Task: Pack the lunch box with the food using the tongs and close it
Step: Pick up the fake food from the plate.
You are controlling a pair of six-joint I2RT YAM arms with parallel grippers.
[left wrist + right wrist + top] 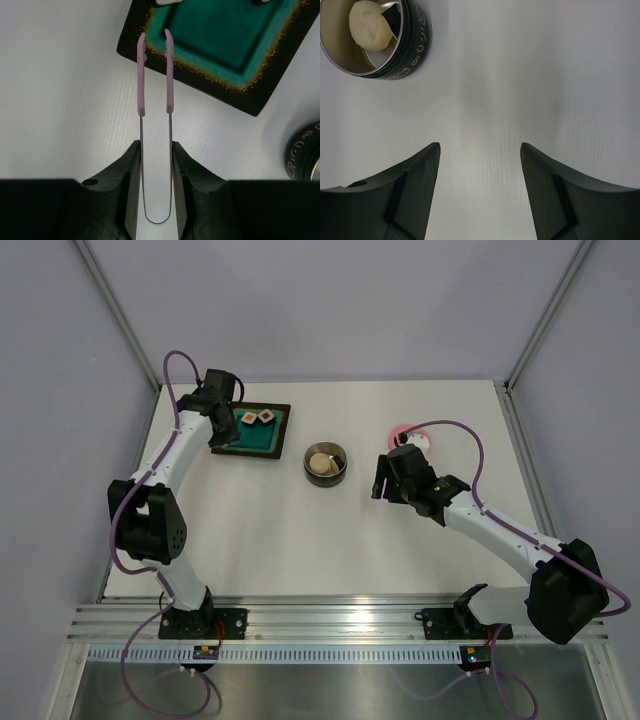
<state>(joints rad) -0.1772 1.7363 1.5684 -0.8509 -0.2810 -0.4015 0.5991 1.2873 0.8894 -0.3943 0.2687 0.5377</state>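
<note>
My left gripper (155, 146) is shut on the tongs (140, 75), holding their thin arms near the joined end. The pink tips stand slightly apart with nothing between them, over the near rim of the black tray (250, 100). Two small cubes of food (267, 416) lie on the tray's teal inside. The lunch box (326, 478), a round tin, stands uncovered at the table's middle with a beige lump of food (370, 25) in it. My right gripper (480, 145) is open and empty, to the right of the tin (412, 55). The pink lid (405, 429) lies beyond the right arm, partly hidden.
The tray (283, 430) sits at the back left, beside the left arm's wrist. The right arm stretches from the near right corner toward the table's middle. A metal frame post stands at each back corner.
</note>
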